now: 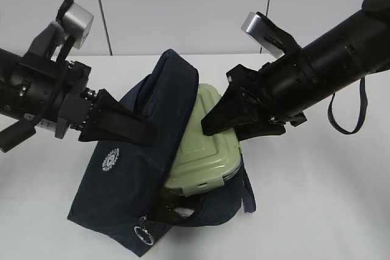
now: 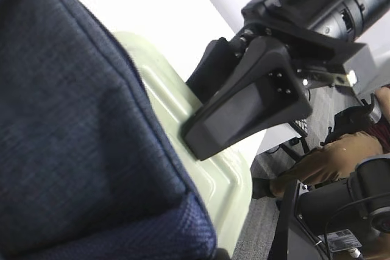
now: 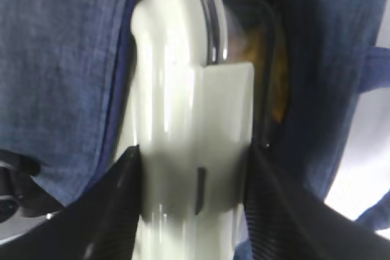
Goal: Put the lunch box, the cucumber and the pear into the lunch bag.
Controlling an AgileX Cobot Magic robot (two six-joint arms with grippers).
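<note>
The navy lunch bag (image 1: 113, 190) lies on the white table with its mouth held open. The lunch box (image 1: 201, 144), with a sage-green lid, is tilted and stands partly inside the mouth. My right gripper (image 1: 212, 125) is shut on the box's upper end, a finger on each side (image 3: 192, 156). My left gripper (image 1: 143, 132) is shut on the bag's raised upper flap. Its fingers are hidden behind fabric (image 2: 79, 126) in the left wrist view. A dark green shape (image 1: 169, 202) shows in the bag under the box. Something orange-yellow (image 3: 277, 89) shows beside the box's clear wall. I cannot tell whether it is the pear.
The bag's metal ring pull (image 1: 144, 234) hangs at its front edge. A navy strap (image 1: 248, 196) sticks out at the bag's right side. A dark loop (image 1: 344, 117) hangs below the right arm. A grey panelled wall (image 1: 183, 4) stands behind the table.
</note>
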